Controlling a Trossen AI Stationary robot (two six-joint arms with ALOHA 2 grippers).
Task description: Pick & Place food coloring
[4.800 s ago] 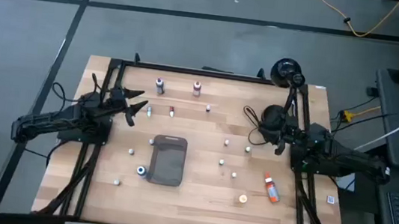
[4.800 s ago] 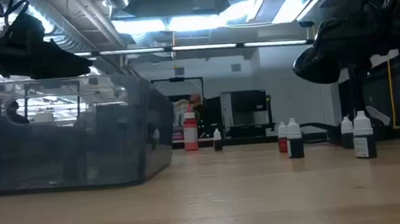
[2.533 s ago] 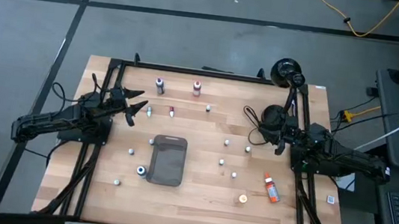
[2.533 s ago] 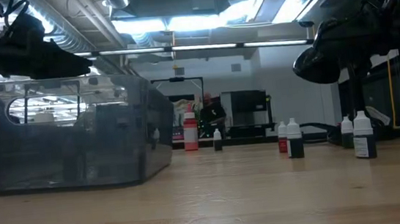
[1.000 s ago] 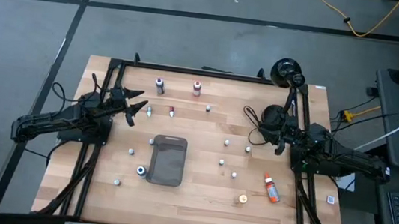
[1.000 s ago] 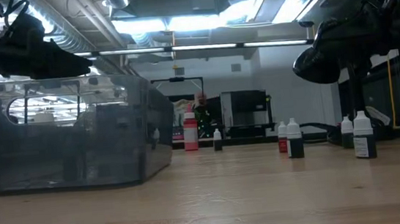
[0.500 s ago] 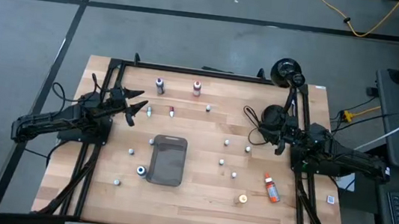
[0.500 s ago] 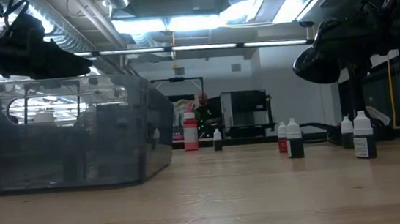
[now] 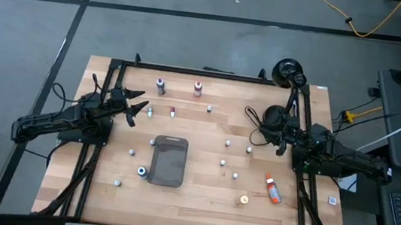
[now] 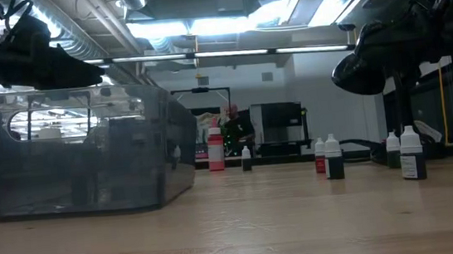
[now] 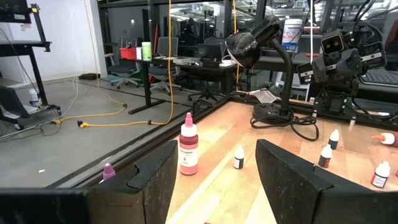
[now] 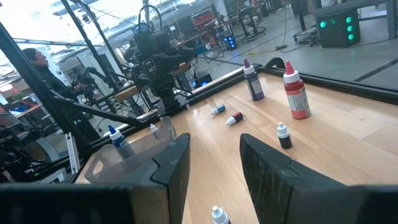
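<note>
I can read no writing on any bottle or label in these views. From above, the food coloring bottles [image 9: 227, 142] lie scattered over the table [image 9: 198, 203], most between 12 and 4 o'clock of the dark grey tray [image 9: 168, 160] at the centre; an orange one [image 9: 273, 189] lies on its side toward 4 o'clock. The left gripper [image 9: 138, 102] hangs at the tray's 10 o'clock, jaws half open and empty. The right gripper [image 9: 266, 124] hangs toward 2 o'clock; its wrist view shows the jaws narrowly apart, holding nothing. The low view shows the tray's translucent walls [image 10: 79, 149]. The left wrist view shows the desk lamp [image 11: 256, 38] side-on and a red-bodied bottle [image 11: 187, 147] standing upright. The right wrist view shows a person [image 12: 43, 65] beyond the table.
</note>
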